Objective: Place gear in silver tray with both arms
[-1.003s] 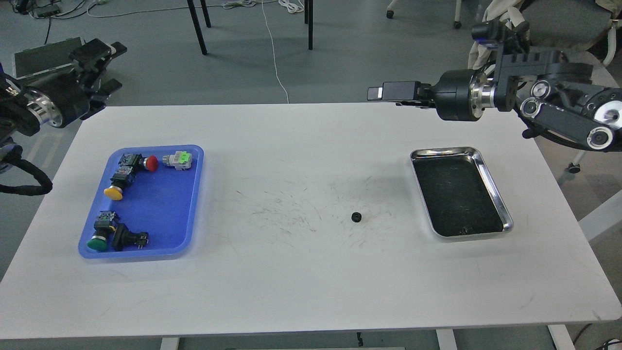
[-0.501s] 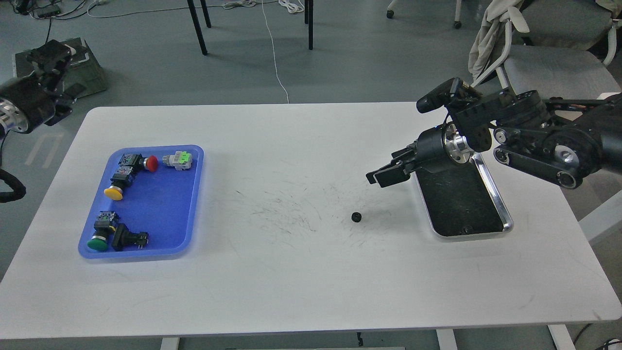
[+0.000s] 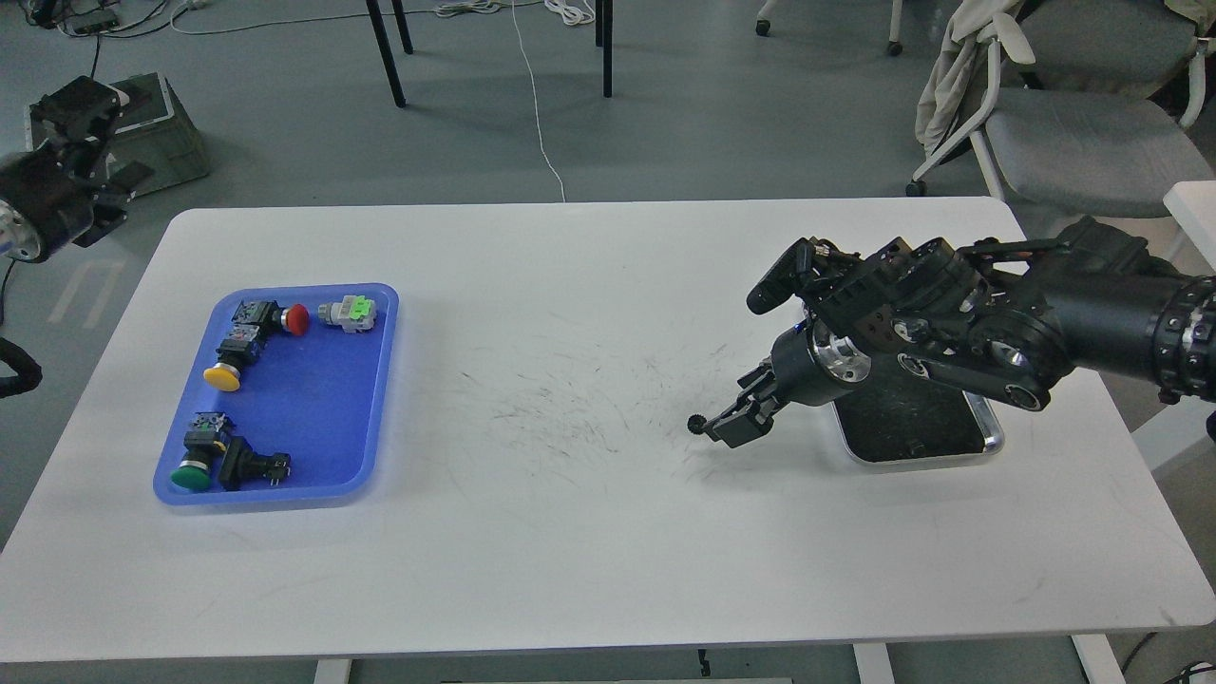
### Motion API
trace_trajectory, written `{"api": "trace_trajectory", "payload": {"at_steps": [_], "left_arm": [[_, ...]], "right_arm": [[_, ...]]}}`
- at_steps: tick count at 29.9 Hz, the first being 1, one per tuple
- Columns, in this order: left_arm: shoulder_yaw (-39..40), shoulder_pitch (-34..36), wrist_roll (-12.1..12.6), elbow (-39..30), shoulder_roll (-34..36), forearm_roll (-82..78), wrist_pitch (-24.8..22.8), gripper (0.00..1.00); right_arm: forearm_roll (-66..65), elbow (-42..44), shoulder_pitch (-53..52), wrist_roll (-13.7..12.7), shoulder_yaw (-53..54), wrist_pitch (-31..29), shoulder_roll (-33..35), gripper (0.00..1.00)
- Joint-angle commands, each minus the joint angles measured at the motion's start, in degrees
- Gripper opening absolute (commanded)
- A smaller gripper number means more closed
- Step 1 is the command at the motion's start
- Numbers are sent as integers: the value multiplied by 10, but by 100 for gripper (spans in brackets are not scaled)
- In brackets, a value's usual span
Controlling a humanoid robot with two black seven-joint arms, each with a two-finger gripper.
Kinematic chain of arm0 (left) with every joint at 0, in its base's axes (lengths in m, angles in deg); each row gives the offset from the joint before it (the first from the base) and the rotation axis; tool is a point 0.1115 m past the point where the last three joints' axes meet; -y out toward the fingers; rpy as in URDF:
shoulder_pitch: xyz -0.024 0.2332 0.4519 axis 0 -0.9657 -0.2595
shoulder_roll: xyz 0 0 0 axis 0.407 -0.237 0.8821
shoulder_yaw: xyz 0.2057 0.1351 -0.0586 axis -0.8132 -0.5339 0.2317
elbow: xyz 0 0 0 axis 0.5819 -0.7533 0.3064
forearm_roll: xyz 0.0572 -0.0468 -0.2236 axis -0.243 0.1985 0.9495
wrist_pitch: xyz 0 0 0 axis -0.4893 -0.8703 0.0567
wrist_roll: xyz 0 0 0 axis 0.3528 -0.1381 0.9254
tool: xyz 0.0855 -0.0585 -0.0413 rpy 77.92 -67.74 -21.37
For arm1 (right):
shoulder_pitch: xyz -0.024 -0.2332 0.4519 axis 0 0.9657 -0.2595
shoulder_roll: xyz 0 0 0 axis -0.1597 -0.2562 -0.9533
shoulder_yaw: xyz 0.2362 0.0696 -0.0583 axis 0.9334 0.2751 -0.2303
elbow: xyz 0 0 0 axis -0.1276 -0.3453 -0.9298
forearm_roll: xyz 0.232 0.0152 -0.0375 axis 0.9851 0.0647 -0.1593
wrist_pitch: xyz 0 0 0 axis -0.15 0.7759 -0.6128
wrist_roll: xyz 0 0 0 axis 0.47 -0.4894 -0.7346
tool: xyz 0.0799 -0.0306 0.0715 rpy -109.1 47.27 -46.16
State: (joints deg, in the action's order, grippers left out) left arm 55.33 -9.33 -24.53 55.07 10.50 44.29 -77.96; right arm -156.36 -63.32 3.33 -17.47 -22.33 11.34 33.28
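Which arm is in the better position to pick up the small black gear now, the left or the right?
Right. The right gripper sits low beside the gear, with the silver tray just behind it. The left gripper is raised beyond the table's far left corner.

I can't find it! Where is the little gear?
In the head view, the gear sits on the table, right of the middle, just left of the right gripper and the silver tray.
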Motion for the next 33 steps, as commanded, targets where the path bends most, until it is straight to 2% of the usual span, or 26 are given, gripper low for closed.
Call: {"api": "trace_trajectory", "payload": {"at_steps": [1,11,15,30,33], "left_arm": [[3,-1,0,0,0,3,0,99],[3,-1,0,0,2,20,0,99],[3,-1,0,0,3,21,0,99],[24,-3,0,0,14,36,0,99],[24,-3,0,0,14,37,0,99]], "right_arm": [[0,28,3,0,0,0,-21,82],[-8,44,8,0,-25,0,-62,82],[-11,50,7,0,-34,0,-63,74],[-11,89,15,0,-35,0,-97,69],[-12,94,15,0,-35,0,-102,62]]}}
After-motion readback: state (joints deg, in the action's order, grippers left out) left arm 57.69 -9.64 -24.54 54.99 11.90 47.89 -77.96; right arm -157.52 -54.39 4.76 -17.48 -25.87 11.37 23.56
